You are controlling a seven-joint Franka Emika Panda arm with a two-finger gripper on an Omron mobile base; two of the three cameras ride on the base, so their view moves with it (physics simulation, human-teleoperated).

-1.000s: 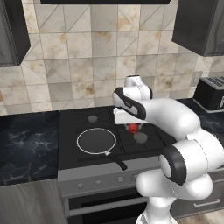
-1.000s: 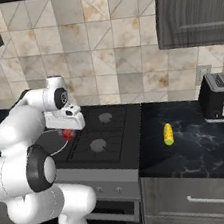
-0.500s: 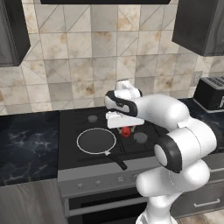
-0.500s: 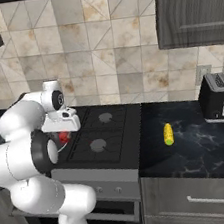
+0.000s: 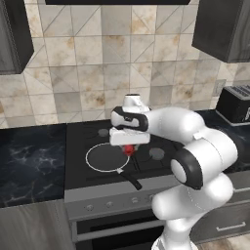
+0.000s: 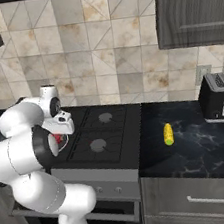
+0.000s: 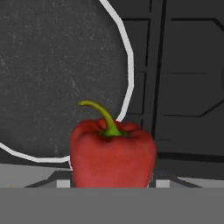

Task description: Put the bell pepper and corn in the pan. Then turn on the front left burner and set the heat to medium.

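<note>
Red bell pepper [image 7: 112,151] clamped in my gripper [image 5: 128,148], I am carrying it left from beside the stove's middle to the pan's [image 5: 106,157] right rim, while the corn [image 6: 167,134] is waiting on the counter [image 6: 199,142].

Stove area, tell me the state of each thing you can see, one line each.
Pincer: shut on the pepper, held above the pan's right rim.
Pepper: gripped, stem away from the palm, off the stove.
Pan: on the stove's front left, nothing in it.
Corn: lying on the counter right of the stove.
Toaster: on the counter at the far right.
</note>
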